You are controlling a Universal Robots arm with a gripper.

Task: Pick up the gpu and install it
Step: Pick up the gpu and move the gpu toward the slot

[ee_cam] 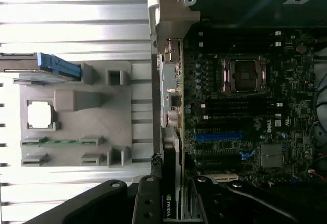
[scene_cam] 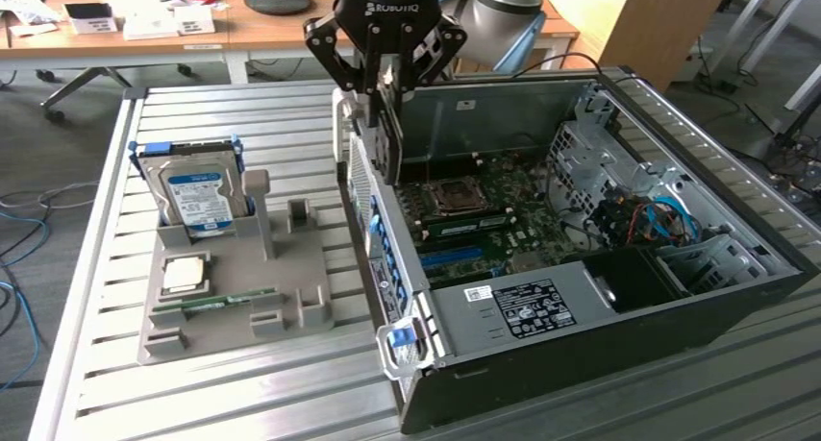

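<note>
**A:** What does the exterior view tell you?

**B:** The hand [scene_cam: 385,93] hangs over the far end of the open computer case [scene_cam: 616,364], on the exterior view's left side of it. Its fingers are partly closed and pinch the graphics card [scene_cam: 385,138], which hangs straight down from them, clear of the surface [scene_cam: 231,393]. The card's lower end sits beside the case's side wall, just above the motherboard [scene_cam: 513,220]. I cannot tell whether it touches the wall.

**A:** And the wrist view?

**B:** It looks down the card's length. The card is edge-on: a thin dark board. There is a label with green on it up by the fingers [ee_cam: 148,198]. The card lines up along the case wall, with the blue slot [ee_cam: 217,137] off to one side of it.

**A:** What else is around?

**B:** Inside the case are the processor socket [scene_cam: 452,196], a power supply [scene_cam: 533,302] with a white label, and blue and orange cables [scene_cam: 655,220] at the exterior view's right. On the surface, at the exterior view's left, stands a grey tray [scene_cam: 218,330]. It holds an upright hard drive [scene_cam: 192,191], a processor chip [scene_cam: 184,273] and a green memory stick [scene_cam: 211,302].

**A:** Does anything crowd the card?

**B:** The case wall is right beside it, and the socket is just past its lower end.
</note>
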